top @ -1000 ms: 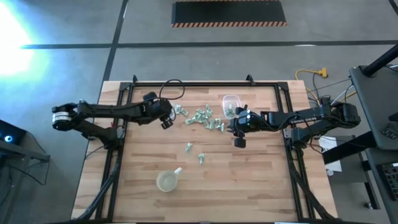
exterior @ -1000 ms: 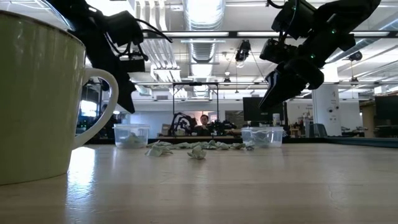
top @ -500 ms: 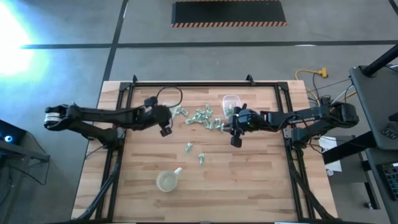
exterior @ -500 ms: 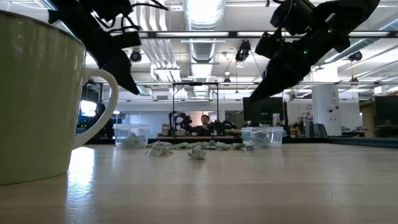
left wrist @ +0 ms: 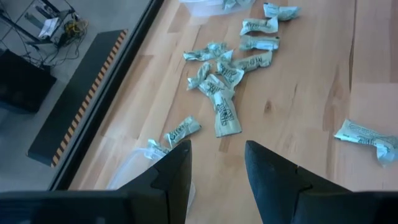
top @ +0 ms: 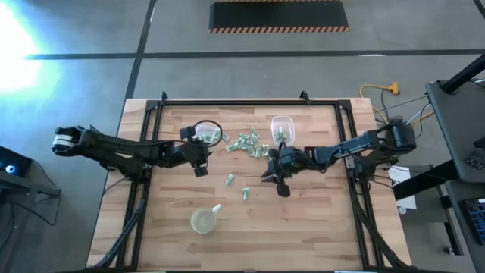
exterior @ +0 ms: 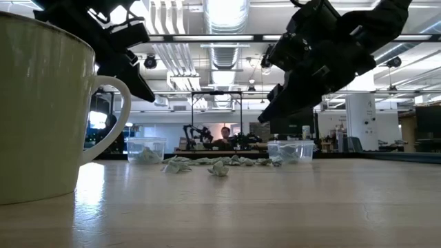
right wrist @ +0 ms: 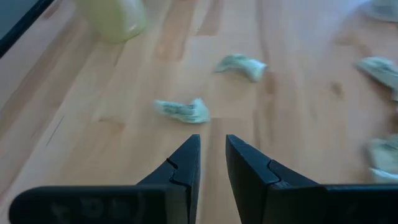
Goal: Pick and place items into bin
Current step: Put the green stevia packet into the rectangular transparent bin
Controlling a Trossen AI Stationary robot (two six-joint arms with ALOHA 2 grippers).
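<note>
Several tiny pale green and silvery pieces lie in a pile (top: 248, 144) at the table's far middle; the pile also shows in the left wrist view (left wrist: 225, 74). Two more pieces (top: 230, 180) (top: 245, 192) lie apart, nearer the front. Two clear containers (exterior: 145, 150) (top: 282, 127) stand left and right of the pile, each with a few pieces inside. My left gripper (top: 201, 158) (left wrist: 217, 155) is open and empty, in the air beside the left container (left wrist: 140, 171). My right gripper (top: 269, 174) (right wrist: 212, 149) is narrowly open and empty, above the table short of the two loose pieces (right wrist: 181, 111) (right wrist: 241, 65).
A yellowish round cup with a handle (top: 204, 220) stands near the front edge; it fills the left of the low view (exterior: 41, 103). A black frame (top: 242, 101) runs along the table's far and side edges. Bare wood (top: 303, 220) lies at the front right.
My right gripper has gone from beside the right container toward the table's left and near edge, to just short of the two loose pieces. My left gripper has drifted a little toward the near edge beside the left container.
</note>
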